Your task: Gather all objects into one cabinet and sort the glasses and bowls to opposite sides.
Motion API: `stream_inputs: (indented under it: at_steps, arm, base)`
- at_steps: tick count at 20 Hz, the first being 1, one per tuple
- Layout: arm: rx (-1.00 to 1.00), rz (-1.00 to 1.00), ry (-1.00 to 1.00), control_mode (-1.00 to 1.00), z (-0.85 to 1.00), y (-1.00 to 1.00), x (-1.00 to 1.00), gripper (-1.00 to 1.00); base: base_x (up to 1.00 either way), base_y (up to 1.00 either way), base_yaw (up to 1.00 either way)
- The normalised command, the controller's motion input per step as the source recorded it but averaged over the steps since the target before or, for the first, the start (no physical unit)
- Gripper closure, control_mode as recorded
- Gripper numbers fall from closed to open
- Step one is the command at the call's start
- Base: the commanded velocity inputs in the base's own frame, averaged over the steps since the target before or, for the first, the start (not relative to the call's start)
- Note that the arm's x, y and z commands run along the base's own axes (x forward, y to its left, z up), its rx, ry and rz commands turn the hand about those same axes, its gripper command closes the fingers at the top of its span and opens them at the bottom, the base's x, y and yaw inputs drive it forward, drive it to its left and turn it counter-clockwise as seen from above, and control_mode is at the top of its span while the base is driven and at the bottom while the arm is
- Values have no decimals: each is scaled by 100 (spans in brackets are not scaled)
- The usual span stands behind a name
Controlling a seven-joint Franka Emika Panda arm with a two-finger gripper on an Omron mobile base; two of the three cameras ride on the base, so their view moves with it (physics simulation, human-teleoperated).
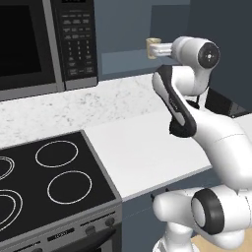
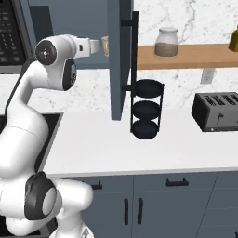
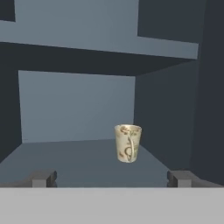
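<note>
Mug (image 3: 127,143) standing upright toward the cabinet's (image 3: 74,105) right wall, handle facing outward; gripper (image 3: 111,178), fingers spread and empty, level with the shelf's front edge.

Robot arm (image 1: 216,133): smooth, glossy white rounded link shells joined by dark grey to black bands at the joints, with round dark end caps that each carry a small pale central dot. One forearm link bears a long black inset panel, and the base swells into bulbous white housings. Finger tips (image 3: 43,178): small, blocky, dark grey, possibly rubber-padded, though too dim to confirm.
</note>
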Motion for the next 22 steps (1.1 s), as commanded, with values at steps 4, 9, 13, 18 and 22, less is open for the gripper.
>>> stream_inputs:
  at_steps: [4, 9, 13, 18, 22]
  arm:
    - [0, 0, 0, -100, 0, -2, 6, -100]
    - [0, 0, 1, -100, 0, 0, 2, -100]
    - [0, 0, 9, -100, -1, 0, 16, -100]
    - [0, 0, 3, -100, -12, -6, 33, -100]
    - [-1, 0, 0, -100, -18, -10, 30, -100]
  base:
    - [0, 0, 0]
    - [0, 0, 0]
    - [0, 0, 0]
    - [0, 0, 0]
    - [0, 0, 0]
